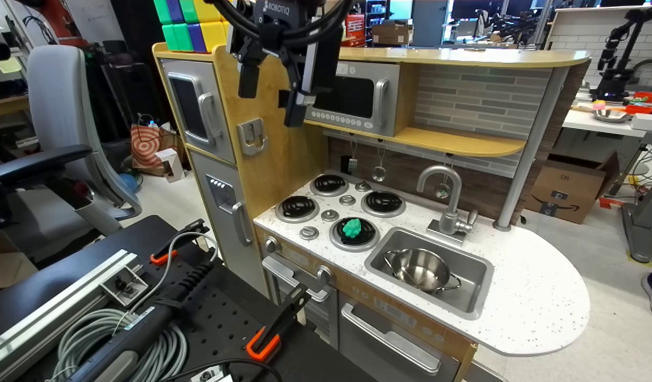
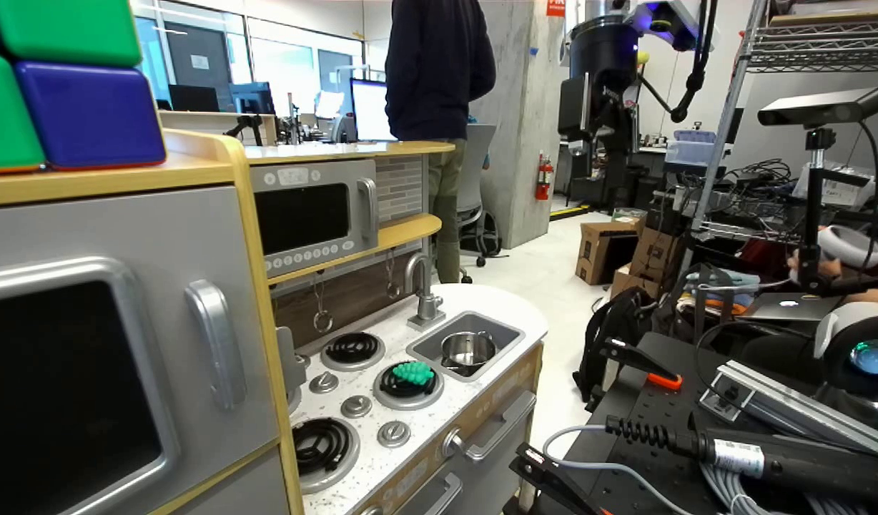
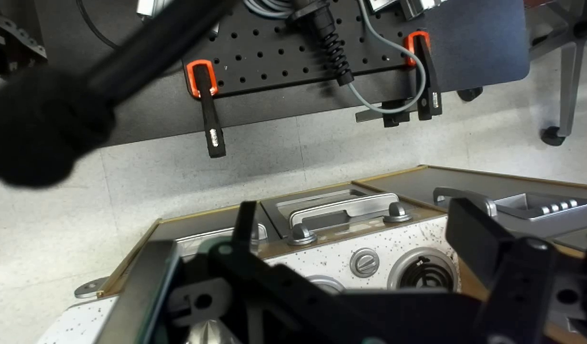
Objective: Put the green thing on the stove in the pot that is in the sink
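The green thing (image 1: 352, 228) is a small bumpy bright green object. It rests on the front burner nearest the sink, and it also shows in an exterior view (image 2: 413, 373). The stove (image 1: 318, 212) is white with black burners; part of it shows in the wrist view (image 3: 312, 263), where the green thing is hidden. The shiny steel pot (image 1: 422, 269) sits in the metal sink (image 1: 484, 289), tilted slightly, with side handles; it also shows in an exterior view (image 2: 469, 349). My gripper (image 1: 271, 101) is open and empty, high above the counter, fingers apart in the wrist view (image 3: 355, 220).
The curved faucet (image 1: 449, 196) stands behind the sink. A microwave (image 1: 352, 98) and shelf (image 1: 459, 142) overhang the back. A tall cabinet (image 1: 273, 106) with coloured blocks (image 1: 193, 26) borders the stove. A black table (image 1: 220, 313) with orange clamps (image 1: 263, 345) and cables stands in front.
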Robot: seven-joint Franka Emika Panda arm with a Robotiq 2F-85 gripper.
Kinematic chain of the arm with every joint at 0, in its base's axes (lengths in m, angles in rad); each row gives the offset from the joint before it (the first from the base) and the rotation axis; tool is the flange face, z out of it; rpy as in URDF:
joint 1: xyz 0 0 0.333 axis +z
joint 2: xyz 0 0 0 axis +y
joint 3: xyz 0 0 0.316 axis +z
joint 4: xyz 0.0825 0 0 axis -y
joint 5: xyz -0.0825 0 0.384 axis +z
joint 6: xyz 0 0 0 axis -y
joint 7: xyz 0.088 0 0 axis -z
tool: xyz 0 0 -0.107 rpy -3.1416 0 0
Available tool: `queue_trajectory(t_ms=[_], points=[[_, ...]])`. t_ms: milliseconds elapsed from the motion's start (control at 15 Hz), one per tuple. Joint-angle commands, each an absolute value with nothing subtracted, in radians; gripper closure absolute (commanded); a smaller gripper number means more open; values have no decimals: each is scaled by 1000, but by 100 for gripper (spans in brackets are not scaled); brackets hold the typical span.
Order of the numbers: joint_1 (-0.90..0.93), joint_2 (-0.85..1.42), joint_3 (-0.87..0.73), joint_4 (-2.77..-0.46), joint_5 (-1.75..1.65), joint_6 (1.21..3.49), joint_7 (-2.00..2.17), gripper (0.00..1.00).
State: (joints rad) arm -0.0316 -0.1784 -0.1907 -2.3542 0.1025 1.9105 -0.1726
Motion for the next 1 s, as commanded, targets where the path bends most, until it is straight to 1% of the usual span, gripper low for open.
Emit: queue_trajectory(t_ms=[0,267,467,600,733,800,933], points=[[-42,-90,-164,-2303,180,1989,-167,0],[-35,115,-121,-2206,208,2239,-95,0],[-31,293,-94,-2089,129,2375,40,0],[-15,418,-97,-1983,63,2427,129,0],[2,476,-114,-1906,-1,2397,190,0],[-25,403,-88,-2012,40,2423,134,0],[-19,464,-91,-1947,18,2423,167,0]])
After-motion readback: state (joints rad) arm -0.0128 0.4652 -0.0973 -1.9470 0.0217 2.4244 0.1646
